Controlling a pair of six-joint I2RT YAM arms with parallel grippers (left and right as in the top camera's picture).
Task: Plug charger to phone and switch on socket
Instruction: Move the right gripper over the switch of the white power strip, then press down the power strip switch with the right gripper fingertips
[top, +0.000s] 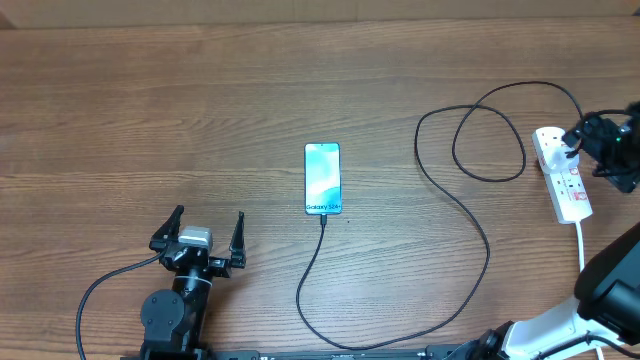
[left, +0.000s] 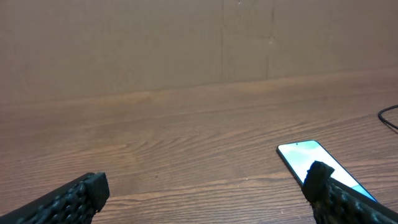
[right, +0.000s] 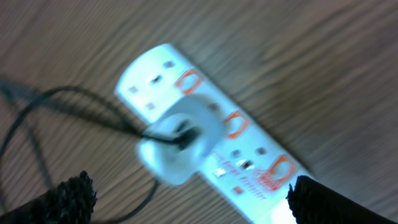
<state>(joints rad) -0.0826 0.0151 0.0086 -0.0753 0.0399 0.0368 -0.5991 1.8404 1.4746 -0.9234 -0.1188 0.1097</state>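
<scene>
The phone (top: 322, 178) lies flat at the table's middle, teal screen up, and also shows in the left wrist view (left: 300, 154). The charger cable (top: 470, 215) meets the phone's near short edge, loops right, and ends at a white adapter (right: 180, 146) seated in the socket (top: 562, 172). My right gripper (top: 592, 140) hovers over the socket (right: 255, 165), open, its jaws wide apart above the strip; this view is blurred. My left gripper (top: 209, 214) rests open to the phone's lower left, with only bare table between its fingers (left: 93, 186).
The socket's thick white cord (top: 580, 240) runs toward the near right edge, beside the right arm's base (top: 610, 290). A brown wall (left: 186, 43) backs the table in the left wrist view.
</scene>
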